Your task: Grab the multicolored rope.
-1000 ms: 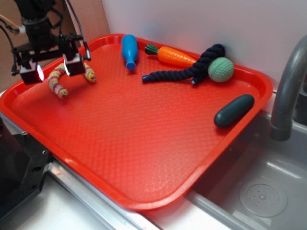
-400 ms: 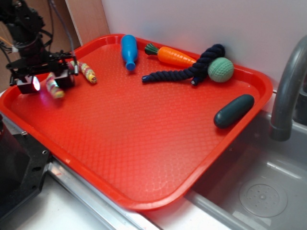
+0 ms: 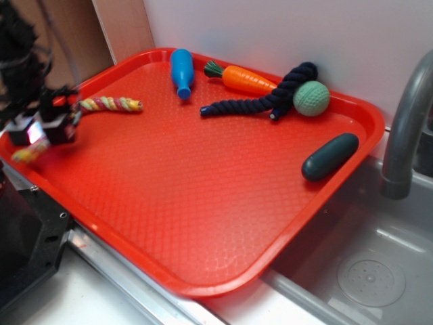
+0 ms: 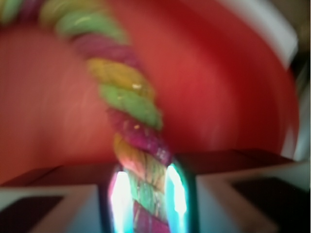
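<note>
Red tray: multicolored rope between fingers.

Even, soft light with faint shadows; the gripper at the tray's left edge is motion-blurred, and the wrist view perhaps blurrier.

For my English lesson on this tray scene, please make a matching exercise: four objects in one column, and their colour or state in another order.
Things:
1. multicolored rope
2. bowling pin
3. knitted ball
4. carrot toy

States:
A. orange, lying near the tray's back rim
B. pale green, touching the dark rope
C. pinched in the gripper
D. blue

Pairs: 1-C, 2-D, 3-B, 4-A
</note>
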`<state>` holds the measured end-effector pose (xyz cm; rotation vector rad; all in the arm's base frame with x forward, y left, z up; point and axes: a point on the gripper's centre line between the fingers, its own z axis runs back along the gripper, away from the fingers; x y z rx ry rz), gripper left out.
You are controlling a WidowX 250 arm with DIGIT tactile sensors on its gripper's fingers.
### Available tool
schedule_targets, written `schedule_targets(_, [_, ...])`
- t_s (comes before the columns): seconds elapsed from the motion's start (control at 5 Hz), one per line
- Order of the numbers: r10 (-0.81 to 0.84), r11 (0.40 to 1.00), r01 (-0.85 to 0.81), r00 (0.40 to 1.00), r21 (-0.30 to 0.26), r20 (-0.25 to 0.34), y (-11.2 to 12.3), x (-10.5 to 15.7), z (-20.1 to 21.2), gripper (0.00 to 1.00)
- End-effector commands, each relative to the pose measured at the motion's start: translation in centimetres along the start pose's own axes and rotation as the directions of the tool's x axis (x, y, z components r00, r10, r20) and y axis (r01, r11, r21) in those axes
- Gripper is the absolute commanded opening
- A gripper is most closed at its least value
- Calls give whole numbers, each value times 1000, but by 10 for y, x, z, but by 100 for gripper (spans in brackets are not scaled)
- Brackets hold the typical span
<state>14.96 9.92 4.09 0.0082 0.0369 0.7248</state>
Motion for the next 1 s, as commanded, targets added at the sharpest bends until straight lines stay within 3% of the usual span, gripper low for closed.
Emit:
schedule_targets(0.0, [-474, 880, 469, 878, 72, 68, -72, 7, 80, 0])
schedule_targets(0.2, [-604, 796, 592, 789, 126, 111, -88, -15, 110, 0])
schedule_targets(0.4, [-643, 763, 639, 740, 93, 197, -89, -47, 150, 0])
schedule_targets(0.6, [-623, 773, 635, 754, 12, 210, -84, -64, 171, 0])
schedule_targets(0.8, [-592, 795, 606, 785, -26, 182, -73, -70, 173, 0])
